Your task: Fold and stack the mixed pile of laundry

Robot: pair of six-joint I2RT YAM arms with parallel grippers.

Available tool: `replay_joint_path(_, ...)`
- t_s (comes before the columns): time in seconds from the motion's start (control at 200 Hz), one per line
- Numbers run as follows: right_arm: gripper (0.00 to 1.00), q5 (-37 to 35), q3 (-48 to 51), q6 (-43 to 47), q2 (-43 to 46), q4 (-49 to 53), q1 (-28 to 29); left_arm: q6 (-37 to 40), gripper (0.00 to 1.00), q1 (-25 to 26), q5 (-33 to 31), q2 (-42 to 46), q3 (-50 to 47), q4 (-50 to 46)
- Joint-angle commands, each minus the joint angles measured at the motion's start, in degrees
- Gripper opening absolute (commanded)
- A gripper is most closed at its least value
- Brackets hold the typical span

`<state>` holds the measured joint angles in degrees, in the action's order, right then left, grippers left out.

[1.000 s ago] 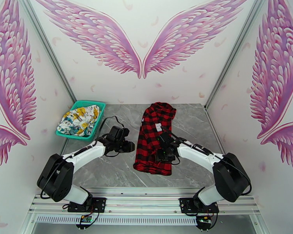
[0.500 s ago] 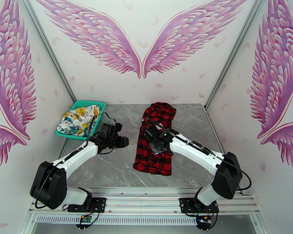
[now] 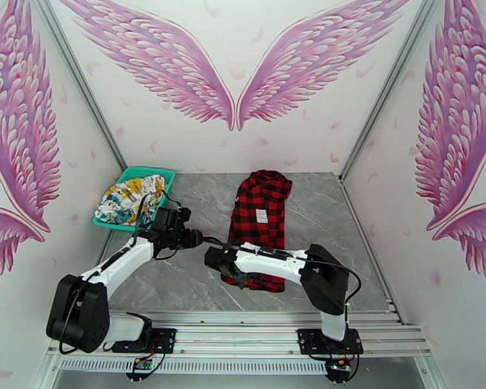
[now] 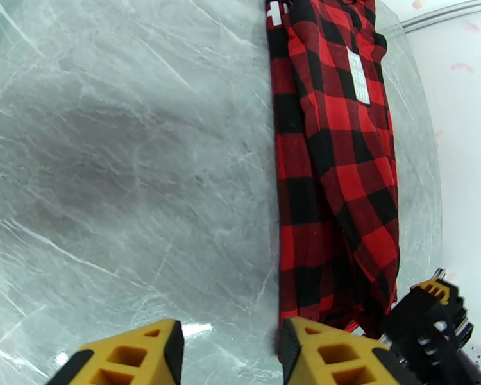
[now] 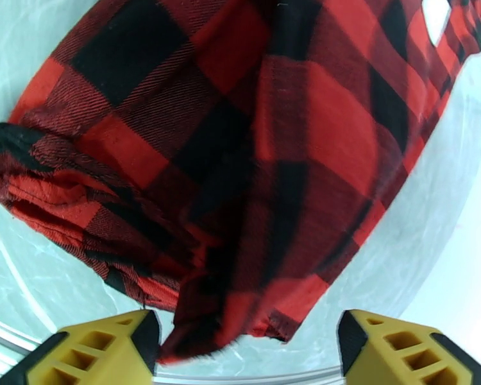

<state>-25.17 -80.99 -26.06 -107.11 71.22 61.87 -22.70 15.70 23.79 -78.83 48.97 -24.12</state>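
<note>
Red-and-black plaid soft garment: lies lengthwise in a narrow fold, mid grey marble table.
Right tool: has swung from the garment's middle to its near-left hem, jaws now wide, holding nothing.
Left tool: half open, empty, drawn back towards the teal mesh basket.
White cartoon-print garment: in basket, unfolded.
Likely pending: fold from near hem.

Bright, even light, a soft shadow and glare spot on the table, the plaid garment blurred close up.
</note>
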Motion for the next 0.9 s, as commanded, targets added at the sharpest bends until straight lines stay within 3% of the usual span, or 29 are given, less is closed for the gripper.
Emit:
replay_joint_path(0.0,0.85,2.6,1.6,-1.0,6.2,-0.5,-0.6,1.1,0.46,0.3,1.7,1.0,-0.5,-0.3)
replay_joint_path(0.205,0.82,14.1,6.8,0.4,12.9,-11.2,-8.1,0.7,0.47,6.1,0.5,0.3,-0.3,0.6)
replay_joint_path(0.38,0.54,24.4,11.6,0.0,11.9,-23.2,-17.6,-1.5,0.5,10.8,-1.3,-2.2,-0.5,3.3)
replay_joint_path(0.555,0.35,28.5,11.1,1.1,2.7,-26.1,-18.2,-2.5,0.49,14.0,-2.8,-5.8,-0.1,4.1)
replay_joint_path(0.739,0.36,27.7,16.8,-0.8,0.6,-26.8,-16.2,-3.1,0.49,15.1,-4.5,-6.3,-0.9,2.9)
replay_joint_path(0.894,0.55,25.5,20.3,-1.9,7.6,-23.7,-16.0,-2.7,0.53,16.3,-5.6,-4.1,-1.7,-0.4)
